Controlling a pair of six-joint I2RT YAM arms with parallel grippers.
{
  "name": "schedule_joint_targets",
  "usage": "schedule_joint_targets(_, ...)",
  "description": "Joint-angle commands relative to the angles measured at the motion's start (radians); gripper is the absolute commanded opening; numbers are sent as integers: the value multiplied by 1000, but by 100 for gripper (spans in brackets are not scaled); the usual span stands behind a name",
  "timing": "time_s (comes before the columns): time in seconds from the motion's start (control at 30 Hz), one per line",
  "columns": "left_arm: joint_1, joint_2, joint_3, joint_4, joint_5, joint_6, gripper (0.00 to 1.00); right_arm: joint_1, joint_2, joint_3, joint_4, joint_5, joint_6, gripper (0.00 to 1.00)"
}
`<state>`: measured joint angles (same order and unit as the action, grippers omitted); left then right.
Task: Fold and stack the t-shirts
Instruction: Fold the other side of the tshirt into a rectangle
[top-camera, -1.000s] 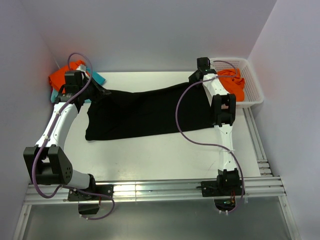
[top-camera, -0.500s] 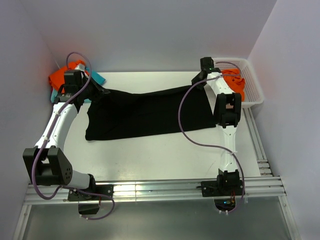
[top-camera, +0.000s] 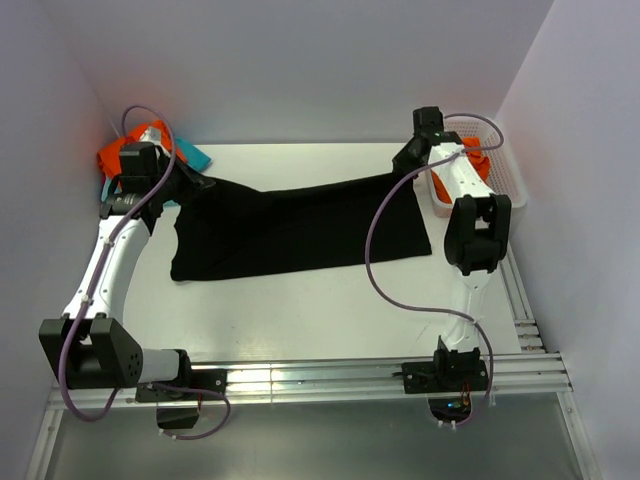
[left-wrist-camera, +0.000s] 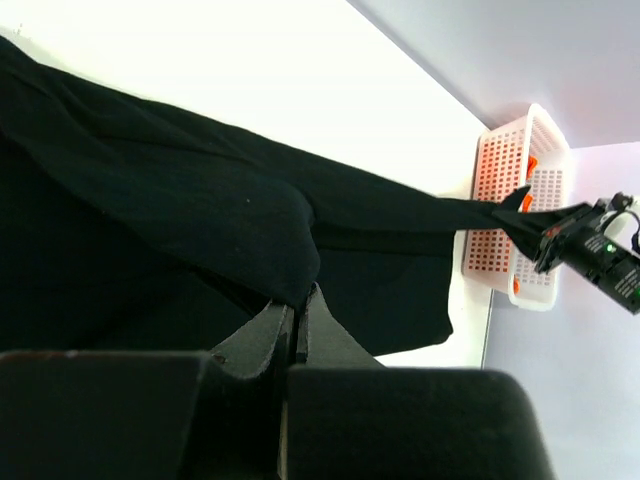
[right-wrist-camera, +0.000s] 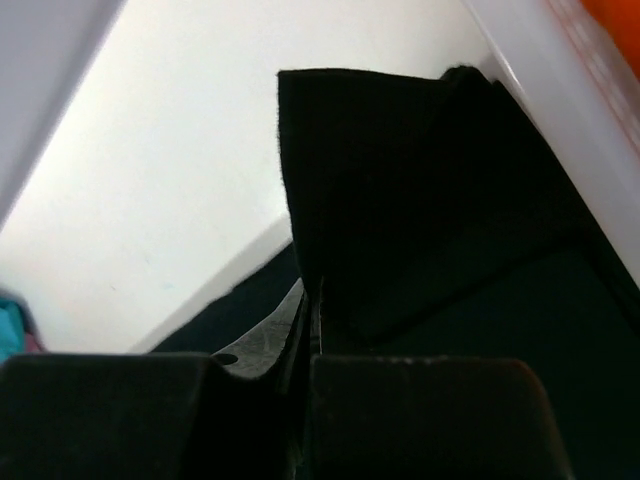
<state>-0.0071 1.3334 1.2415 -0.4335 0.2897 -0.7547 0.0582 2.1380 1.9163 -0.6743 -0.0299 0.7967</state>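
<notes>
Tools on both arms were closed on cloth; the left tool (left-wrist-camera: 298, 306) had its fingers pressed together on a bunched fold of the black t-shirt (top-camera: 300, 228) near the garment's left end, and the right tool (right-wrist-camera: 305, 300) pinched a far-right corner of the same shirt, just beside the white basket (top-camera: 516, 186); between the two grips the upper edge ran taut and slightly raised, while the lower part lay spread on the worktop (top-camera: 300, 315) as a long dark band; wrinkles ran across it near the left grip, and whether it had already been doubled over lengthwise could not be told; outward from the right tool, an orange t-shirt (top-camera: 477, 160) sat crumpled inside the basket, partly hidden by the arm; outward from the left tool, in the far-left corner of the worktop, an orange garment (top-camera: 114, 156) and a teal garment (top-camera: 196, 156) lay folded in a stack, the orange one on top; judged from this, the task was partway along, with the black shirt being stretched flat for folding; its folds, the folding of the basketed shirt, and the rest of the stacking appeared left to do.
</notes>
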Motion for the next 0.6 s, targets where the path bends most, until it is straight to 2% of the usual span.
schedule_joint_targets(0.0,4,-59,-19,-5,-17,-12,0,-8,-104,-103,-13,24,-37,0)
schedule_joint_targets(0.17,28,-121,-118,4,-44,-5,0,-9,-216,-287,2,54,-48,0)
schedule_joint_targets(0.37,36,-152,-380,38,-115,-64,0,-9,-273,-526,22,94,-27,0)
schedule_joint_targets(0.4,39,-139,-399,35,-118,-70,10,-8,-265,-536,18,94,-27,0)
schedule_joint_targets(0.43,42,-123,-415,30,-116,-75,32,-8,-248,-537,4,100,-25,29)
schedule_joint_targets(0.47,44,-87,-427,15,-124,-86,54,-8,-237,-536,-14,110,-25,47)
schedule_joint_targets(0.5,44,-68,-428,-8,-156,-97,81,-8,-230,-530,-40,119,-27,60)
schedule_joint_targets(0.53,47,-53,-419,-34,-174,-104,88,-6,-230,-527,-48,122,-34,78)
schedule_joint_targets(0.57,47,-39,-410,-65,-191,-107,92,-8,-233,-522,-56,128,-39,80)
